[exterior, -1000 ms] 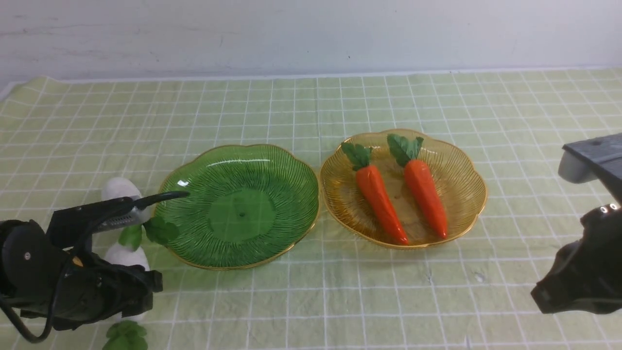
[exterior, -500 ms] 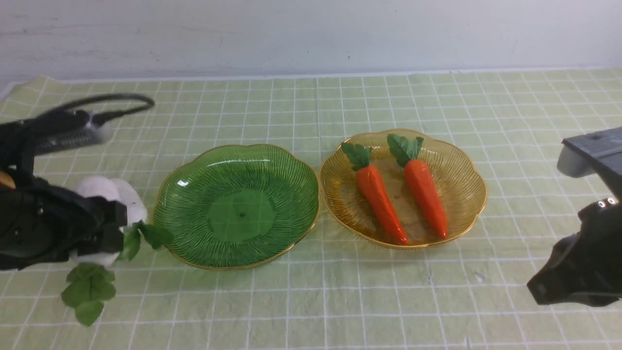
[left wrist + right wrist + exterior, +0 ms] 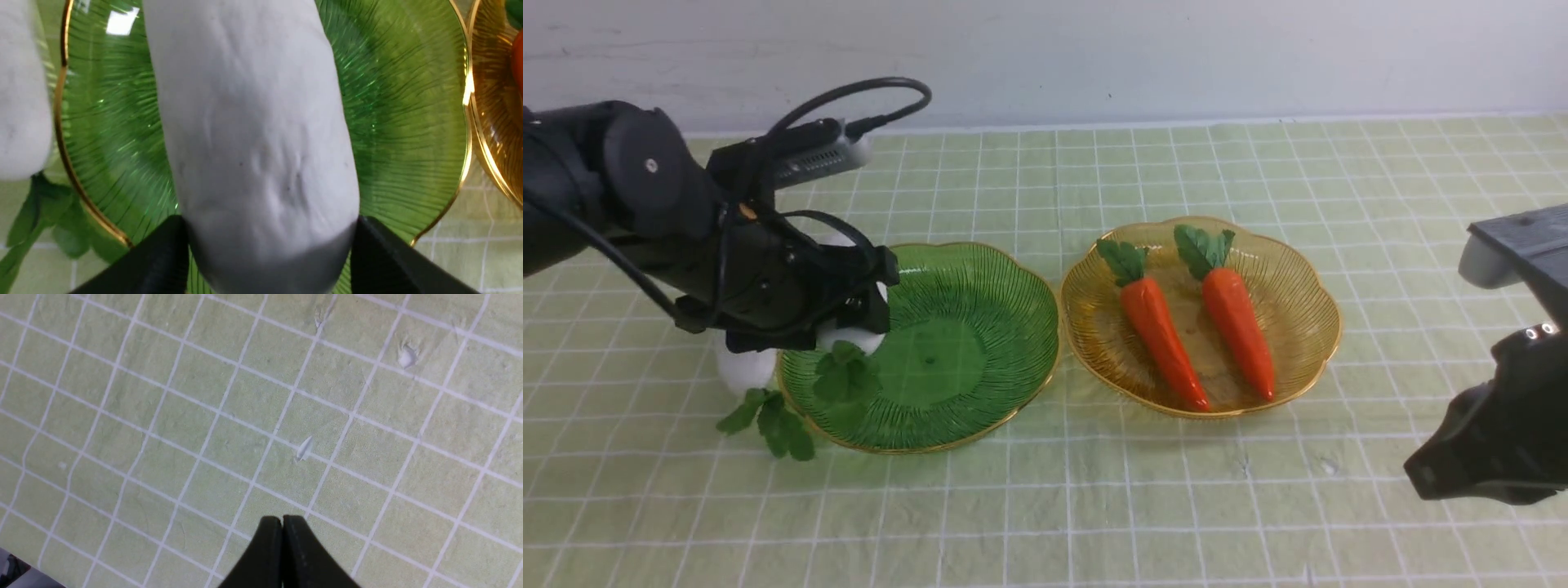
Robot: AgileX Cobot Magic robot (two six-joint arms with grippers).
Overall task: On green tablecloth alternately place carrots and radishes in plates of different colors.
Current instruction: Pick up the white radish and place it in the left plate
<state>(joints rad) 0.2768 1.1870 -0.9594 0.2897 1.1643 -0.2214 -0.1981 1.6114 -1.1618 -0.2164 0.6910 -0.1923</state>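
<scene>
Your left gripper [image 3: 859,314] sits over the left part of the deep green ribbed translucent plate [image 3: 980,327]. Its jaws are clamped on a plump matte white toy radish [image 3: 253,134]. In your left wrist view the two black fingers [image 3: 163,253] press against either side of the radish's body, with the green plate spread out beneath it. From the front you see only patches of white under the gripper, and the radish's green leaf tuft [image 3: 845,376] lies low over the plate's near-left area. You cannot tell from these views whether the radish touches the plate.

A second white radish [image 3: 745,367] lies on the pale yellow-green gridded tablecloth [image 3: 1094,506], just beside the green plate's left rim. Your arm partly hides it, and its leaves [image 3: 772,420] spread toward you at the plate's edge.

To the right, almost touching the green plate, stands the amber-yellow ribbed plate [image 3: 1298,318] with its scalloped gold rim. It holds two glossy orange toy carrots, one on the left [image 3: 1164,343] and one on the right [image 3: 1240,331]. They lie side by side, leafy tops far and tips near.

Your right gripper [image 3: 282,524] hangs over bare cloth at the near right, well apart from both plates. Its jaws are pressed together with nothing between them.
</scene>
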